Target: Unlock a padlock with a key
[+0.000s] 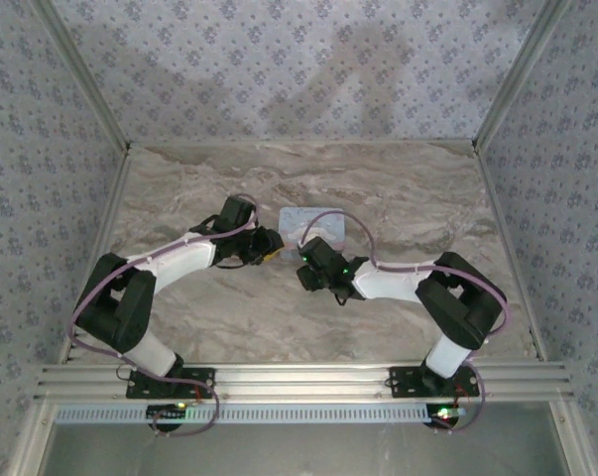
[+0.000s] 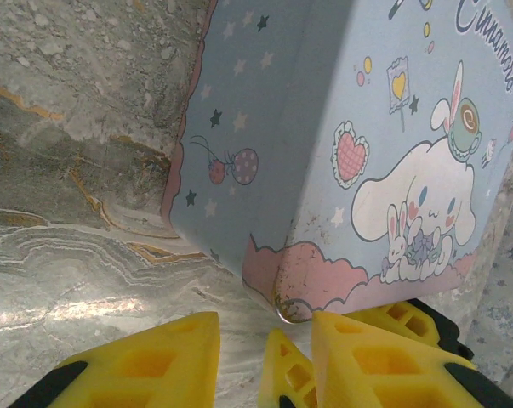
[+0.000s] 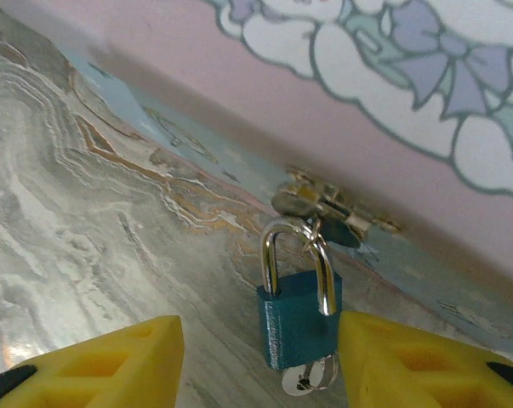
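Note:
The padlock is a tiny teal-blue block with a silver shackle. It hangs from the metal hasp on the pale blue cartoon tin. The shackle's right leg seems to end in front of the body, free of its hole. A silver key on a small ring sticks out of the lock's underside. My right gripper is open, one yellow finger on each side of the lock, the right finger very close to it. My left gripper is open just below the tin's worn corner.
The tin lies mid-table on the marble-patterned top. Patterned walls enclose the table on the left, back and right. Both arms reach inward and meet at the tin, left gripper and right gripper close together.

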Tool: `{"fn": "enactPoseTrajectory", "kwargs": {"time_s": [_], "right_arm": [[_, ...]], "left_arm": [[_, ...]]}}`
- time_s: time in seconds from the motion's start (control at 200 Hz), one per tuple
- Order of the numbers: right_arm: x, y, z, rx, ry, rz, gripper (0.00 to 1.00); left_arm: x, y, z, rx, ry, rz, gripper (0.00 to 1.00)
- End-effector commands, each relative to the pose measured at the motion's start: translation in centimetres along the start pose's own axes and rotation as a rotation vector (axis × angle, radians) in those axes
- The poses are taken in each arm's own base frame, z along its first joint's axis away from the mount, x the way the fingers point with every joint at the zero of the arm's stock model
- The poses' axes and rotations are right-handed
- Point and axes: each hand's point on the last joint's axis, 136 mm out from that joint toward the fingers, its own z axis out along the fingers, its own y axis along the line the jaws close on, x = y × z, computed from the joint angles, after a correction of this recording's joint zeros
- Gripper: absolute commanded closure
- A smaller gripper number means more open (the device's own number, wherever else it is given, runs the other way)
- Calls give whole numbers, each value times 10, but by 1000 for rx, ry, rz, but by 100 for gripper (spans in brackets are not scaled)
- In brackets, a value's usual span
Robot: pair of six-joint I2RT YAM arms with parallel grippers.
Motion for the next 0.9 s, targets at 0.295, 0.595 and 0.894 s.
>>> {"fn": "enactPoseTrajectory", "kwargs": {"time_s": [0.295, 0.595, 0.894], "right_arm": [[24, -11, 19, 79, 69, -30, 51], [42, -10, 17, 64, 102, -30, 74], [47, -7, 3, 33, 103, -66, 99]], "left_arm": [[-5, -6, -1, 19, -11, 2, 66], [-5, -6, 0, 21, -10, 3, 66], [-7, -4, 3, 15, -15, 4, 66]]}}
